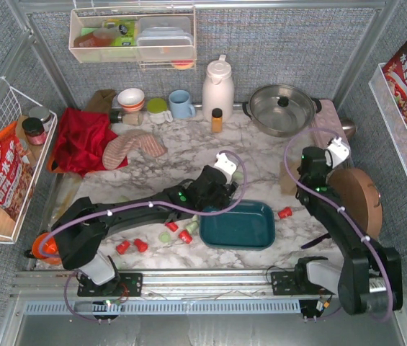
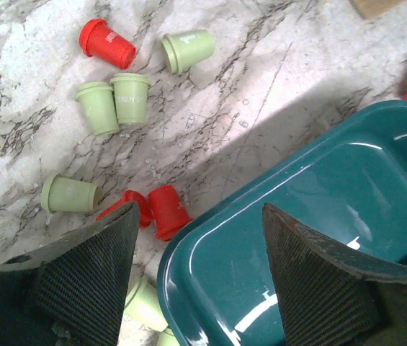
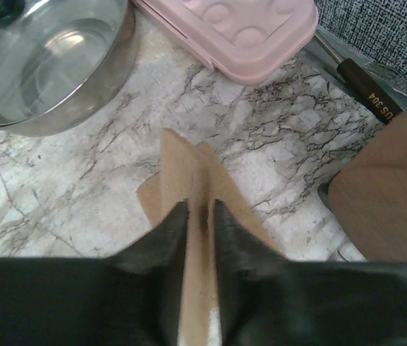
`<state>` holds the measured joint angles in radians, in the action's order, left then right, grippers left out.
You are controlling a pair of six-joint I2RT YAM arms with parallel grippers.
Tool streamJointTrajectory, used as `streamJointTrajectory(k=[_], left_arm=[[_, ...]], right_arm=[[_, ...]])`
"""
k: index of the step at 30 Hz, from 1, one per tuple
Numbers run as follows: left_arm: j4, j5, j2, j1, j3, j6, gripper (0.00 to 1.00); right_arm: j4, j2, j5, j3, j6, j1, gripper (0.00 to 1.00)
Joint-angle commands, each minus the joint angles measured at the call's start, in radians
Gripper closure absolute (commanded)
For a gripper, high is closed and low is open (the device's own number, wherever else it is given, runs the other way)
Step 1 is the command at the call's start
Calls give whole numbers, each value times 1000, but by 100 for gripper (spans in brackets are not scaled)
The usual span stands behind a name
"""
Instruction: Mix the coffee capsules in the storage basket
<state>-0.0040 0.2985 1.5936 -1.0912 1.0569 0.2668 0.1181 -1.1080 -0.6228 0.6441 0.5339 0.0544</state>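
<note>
Left fingers (image 2: 88,274) were held wide apart with nothing between them, poised over the desk (image 2: 261,94) at a rounded corner on the left side of the storage basket (image 2: 347,187). The right fingers (image 3: 153,267) were drawn almost together. A tan card (image 3: 181,166) seemed to be pinched between them, though from the wrist view it could not be ruled out that the card merely lay beneath. They were found well apart from the basket, near a steel pot (image 3: 45,65) and a pink tray (image 3: 246,29).

No capsule was seen inside the basket, so the gathering step was judged to be in hand and hardly begun. Mixing could only be done once red and green were in together. For the next move, the open left fingers would need to be lowered around one capsule, closed on it, and carried over the low wall.

The coffee capsules (image 2: 131,97) were scattered on the desk to the left of the basket. A red pair (image 2: 166,210) was seen just beside the basket's outer wall and close under the left fingertip, with green ones near and others farther off. A lone red capsule (image 1: 284,213) was left on the basket's right side.
</note>
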Motion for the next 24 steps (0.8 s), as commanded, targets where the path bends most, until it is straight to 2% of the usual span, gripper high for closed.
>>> streamJointTrajectory(k=[1, 4, 8, 11, 15, 18, 24], left_arm=[[-79, 62, 43, 0, 41, -6, 23], [-88, 14, 62, 0, 50, -54, 25], [-99, -163, 76, 0, 53, -196, 32], [-94, -223, 72, 2, 26, -282, 32], [-98, -206, 98, 7, 9, -344, 33], [-105, -199, 131, 29, 22, -350, 38], [-136, -284, 176, 74, 61, -349, 49]], right_arm=[[65, -76, 80, 44, -13, -34, 65], [-37, -103, 101, 116, -99, -37, 53], [-181, -95, 148, 197, -150, -34, 47], [-194, -56, 211, 199, -158, -25, 44], [-276, -43, 300, 229, -174, 7, 39], [-323, -27, 344, 226, -190, 45, 39], [-368, 20, 453, 172, -168, 81, 39]])
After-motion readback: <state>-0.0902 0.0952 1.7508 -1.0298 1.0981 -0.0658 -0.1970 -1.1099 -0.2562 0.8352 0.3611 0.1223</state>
